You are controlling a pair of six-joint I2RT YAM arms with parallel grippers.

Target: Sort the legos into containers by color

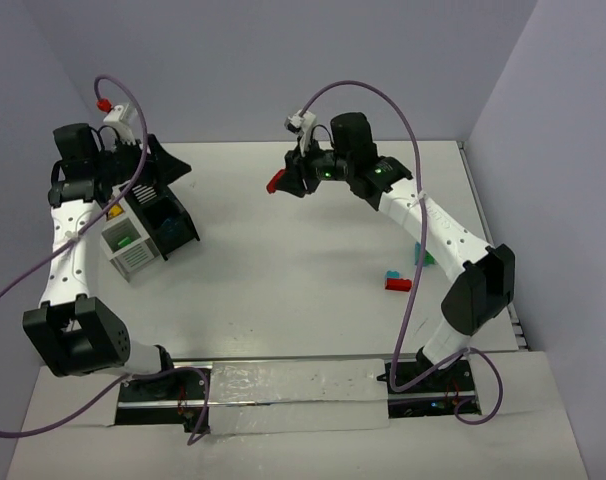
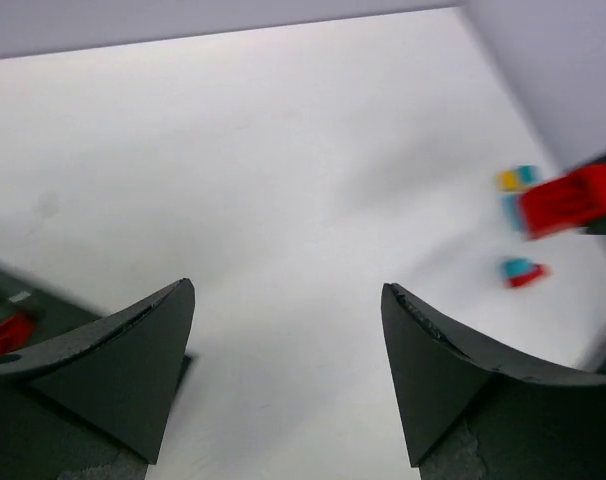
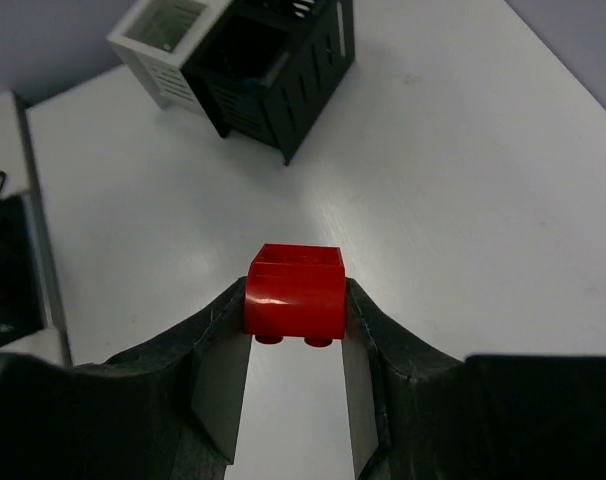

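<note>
The right gripper is pinching a red lego brick squarely between its two fingers, with two studs showing at the brick's lower edge. In the overhead view this gripper is hovering with its brick above the far middle of the white table, its arm arching back to the base at the near right.

Ahead of it, well apart, the containers are sitting in a joined cluster, a black bin beside a white bin with slatted sides. From above, the cluster is standing at the table's left, and a green piece is lying inside the white bin.

The left gripper is hanging with its jaws spread wide and nothing between them. Overhead, it is hovering just beyond the far end of the cluster.

Loose legos are lying on the right side of the table: a red brick touching a teal one, and another teal brick near the right arm. The left wrist camera is also catching a yellow-and-teal pair, blurred.
</note>
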